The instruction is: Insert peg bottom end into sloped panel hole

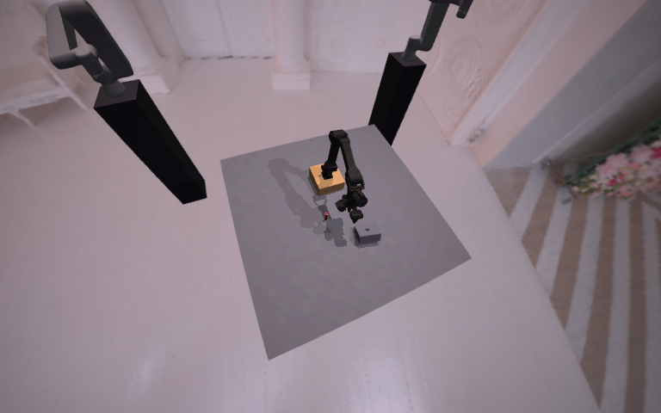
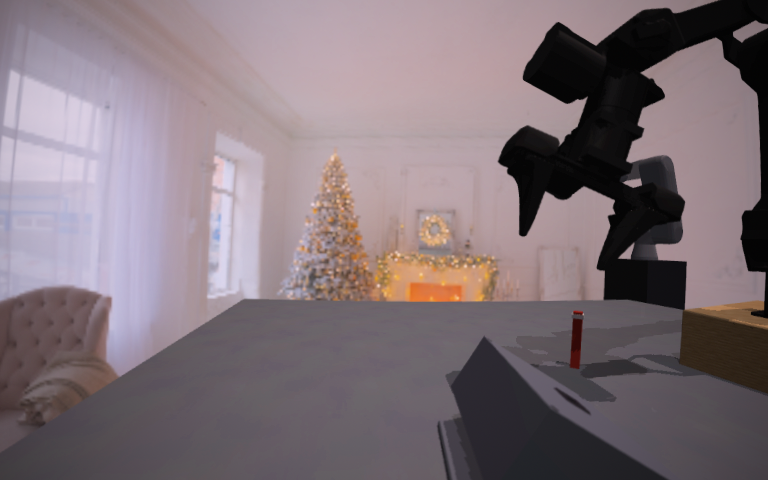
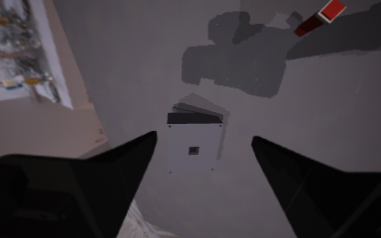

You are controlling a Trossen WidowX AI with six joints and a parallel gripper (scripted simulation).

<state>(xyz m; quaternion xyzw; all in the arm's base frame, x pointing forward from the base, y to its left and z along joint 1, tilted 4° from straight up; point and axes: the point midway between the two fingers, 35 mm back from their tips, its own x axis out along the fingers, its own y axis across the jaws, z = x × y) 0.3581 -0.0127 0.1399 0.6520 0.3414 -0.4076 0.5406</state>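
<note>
A red square peg [image 1: 325,216] [image 2: 575,342] [image 3: 332,9] with a pale band near its top stands upright on the grey table [image 1: 292,301] [image 2: 283,396] [image 3: 134,74]. A grey block with a sloped panel [image 1: 367,237] [image 2: 504,418] [image 3: 181,151] stands apart from it. The panel's face has one square hole [image 1: 367,229] [image 2: 572,400] [image 3: 193,150]. My gripper [image 1: 347,214] [image 2: 562,250] [image 3: 204,138] is open and empty. It hangs above the table, higher than the peg and the panel. In the wrist view the panel shows between the fingers, and the peg is at the top right.
The arm stands on a wooden base block [image 1: 331,188] [image 2: 719,350] behind the peg. Two black pedestals with grey arms, one at the left [image 1: 151,141] and one at the right [image 1: 399,92], stand beyond the table in the top view. Arm shadows lie around the peg.
</note>
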